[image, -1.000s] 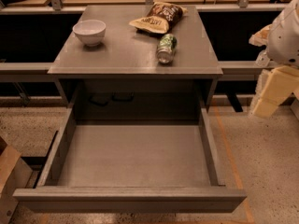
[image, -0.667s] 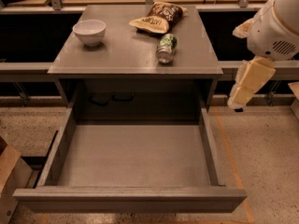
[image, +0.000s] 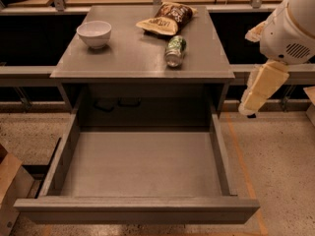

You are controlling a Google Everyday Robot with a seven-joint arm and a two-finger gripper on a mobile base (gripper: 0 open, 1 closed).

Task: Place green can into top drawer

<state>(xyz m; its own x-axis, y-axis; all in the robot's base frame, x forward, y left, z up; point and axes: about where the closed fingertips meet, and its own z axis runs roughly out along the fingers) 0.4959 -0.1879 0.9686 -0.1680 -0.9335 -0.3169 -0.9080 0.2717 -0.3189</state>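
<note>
The green can lies on its side on the grey table top, right of centre, just in front of the chip bag. The top drawer is pulled fully out below the table top, and nothing lies in it. My gripper hangs at the right of the table, pale cream under the white arm. It is off the table's right edge, above the level of the top, well apart from the can, and holds nothing that I can see.
A white bowl stands at the table's back left. A tan-and-brown chip bag lies at the back, just behind the can. Dark shelving runs behind the table on both sides. A brown box edge sits at the lower left on the speckled floor.
My arm and gripper have moved left, toward the table's right edge, and further into view. The can, bowl, bag and drawer have not moved.
</note>
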